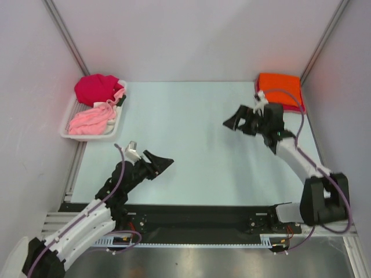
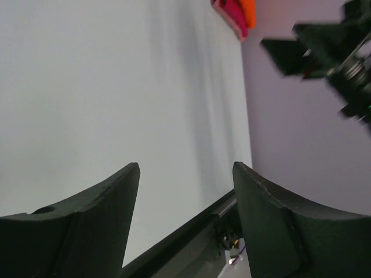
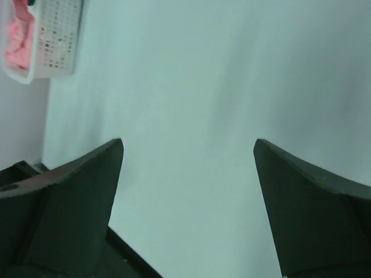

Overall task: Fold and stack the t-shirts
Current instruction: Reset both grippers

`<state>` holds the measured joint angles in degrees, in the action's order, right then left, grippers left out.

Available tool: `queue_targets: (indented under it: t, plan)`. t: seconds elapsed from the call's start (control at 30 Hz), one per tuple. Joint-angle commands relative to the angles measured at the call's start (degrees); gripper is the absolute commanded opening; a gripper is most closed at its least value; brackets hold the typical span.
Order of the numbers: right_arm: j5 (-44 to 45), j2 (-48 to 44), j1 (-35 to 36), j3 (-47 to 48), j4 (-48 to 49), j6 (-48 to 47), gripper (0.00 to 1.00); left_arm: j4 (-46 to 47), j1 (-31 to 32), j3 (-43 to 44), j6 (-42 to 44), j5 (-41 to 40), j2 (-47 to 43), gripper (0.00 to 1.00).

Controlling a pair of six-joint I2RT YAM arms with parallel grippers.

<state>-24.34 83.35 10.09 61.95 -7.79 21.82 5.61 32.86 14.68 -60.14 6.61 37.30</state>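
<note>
A folded bright orange t-shirt [image 1: 279,90] lies in the back right corner. In the left wrist view it shows far off as an orange layer [image 2: 250,10] on a magenta-red layer [image 2: 231,13]. A crimson t-shirt [image 1: 95,88] and a crumpled pale pink t-shirt [image 1: 90,120] lie in the white tray [image 1: 119,124] at the back left. My left gripper [image 1: 164,162] hangs open over the near left of the table, its jaws [image 2: 186,165] apart around nothing. My right gripper [image 1: 232,120] is open left of the orange shirt, and nothing sits in its wide gap [image 3: 188,141].
The right wrist view catches the perforated tray wall [image 3: 55,40] with pink cloth [image 3: 16,35] at its top left. The black rail [image 1: 197,215] runs along the table's near edge. Lilac walls close the sides and back. My right arm [image 2: 330,52] shows blurred in the left wrist view.
</note>
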Motion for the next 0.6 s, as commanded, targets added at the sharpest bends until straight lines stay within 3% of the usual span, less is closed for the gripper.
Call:
queue_targets:
  t: [0.0,0.07,0.27,0.4,0.57]
  plan:
    - [-7.6,-15.5,-1.1,-21.7,25.6,23.2,1.0,6.4,-0.1,-7.3,-10.3,-3.7,-8.9,0.72]
    - [-8.4,-20.8,-1.6,-29.0,28.7,29.6,1.0,8.2,0.0,-12.9,-13.7,-4.5,-15.8,0.73]
    - [-6.6,-29.0,-0.8,-39.5,13.9,31.5,1.0,9.3,-0.1,-24.6,-24.9,-5.3,-29.6,0.75]
    - [-7.1,-40.8,-2.3,-48.8,13.7,34.5,1.0,-0.9,-0.1,-24.3,-23.3,-4.8,-39.6,0.82]
    - [-14.3,-56.7,-5.0,-60.3,12.7,39.9,1.0,-7.1,-0.1,-24.3,-24.7,-3.7,-45.0,0.85]
